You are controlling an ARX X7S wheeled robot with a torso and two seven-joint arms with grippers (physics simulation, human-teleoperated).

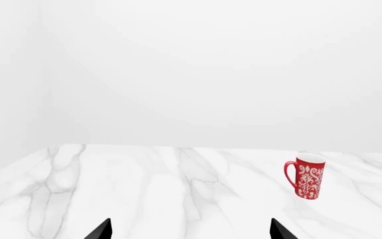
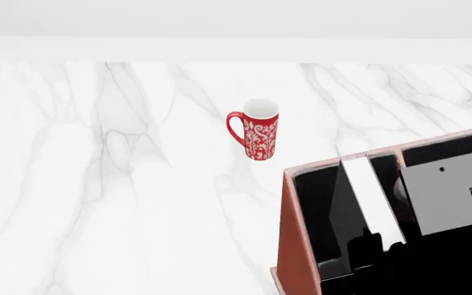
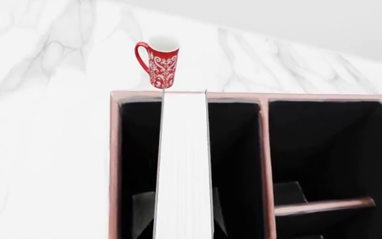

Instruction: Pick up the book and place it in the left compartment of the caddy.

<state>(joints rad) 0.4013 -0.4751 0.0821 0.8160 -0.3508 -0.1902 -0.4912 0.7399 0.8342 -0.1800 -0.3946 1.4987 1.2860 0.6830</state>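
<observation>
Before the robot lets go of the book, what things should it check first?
1. Book over the left compartment of the caddy: ok, its white page edge stands between that slot's walls.
2. Book clear of the divider: ok, a dark gap shows on both sides.
3. Book resting on the slot's floor: cannot tell, its lower end is hidden.
4. Right gripper's hold on the book: cannot tell, its fingers are not clearly seen.
5. Red mug out of the way: ok, it stands apart on the table behind the caddy.
6. Left gripper clear: ok, open over bare table.
</observation>
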